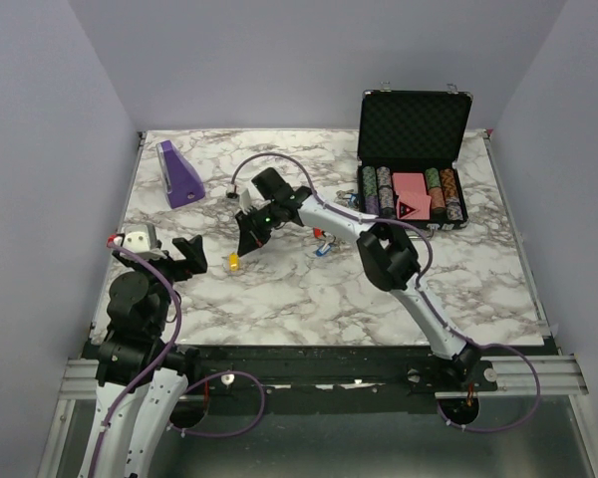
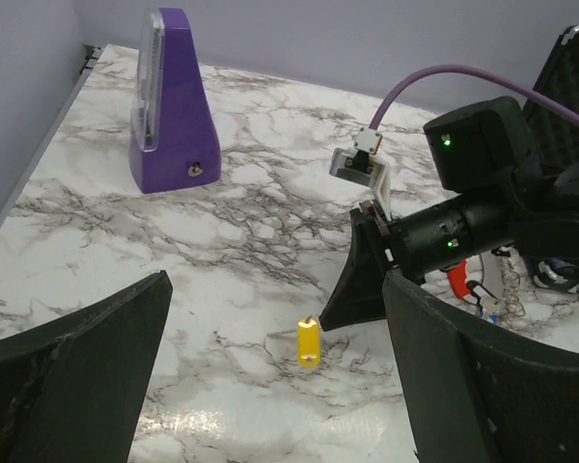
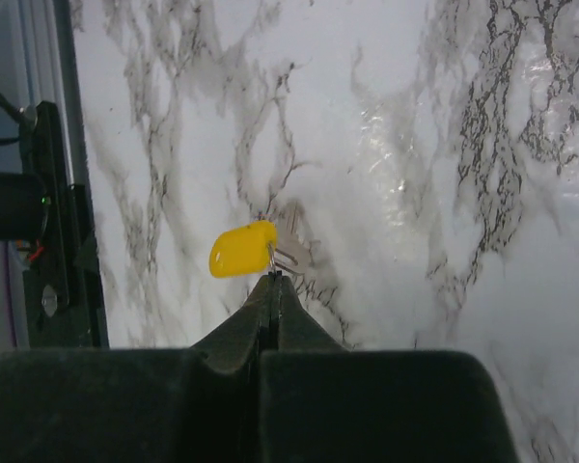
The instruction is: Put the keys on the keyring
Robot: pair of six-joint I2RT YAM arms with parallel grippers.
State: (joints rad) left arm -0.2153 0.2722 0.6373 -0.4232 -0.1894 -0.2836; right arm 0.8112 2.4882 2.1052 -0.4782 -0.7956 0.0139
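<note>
A yellow-headed key (image 3: 243,249) hangs at the tip of my right gripper (image 3: 273,278), which is shut on the thin metal part next to the yellow head. From above, this key (image 1: 233,262) lies left of centre, with the right gripper (image 1: 247,244) reaching down to it. My left gripper (image 2: 280,386) is open and points at the same key (image 2: 309,344) from a short way off. It does not touch the key. The keyring (image 2: 458,283), with its red piece and thin ring, lies in front of the right arm. Small blue keys (image 1: 322,247) lie beside it.
A purple metronome (image 1: 179,174) stands at the back left. An open black case of poker chips (image 1: 414,159) sits at the back right. The right arm (image 1: 339,219) stretches across the middle of the marble table (image 1: 309,299). The left gripper (image 1: 184,257) hangs near the table's left edge.
</note>
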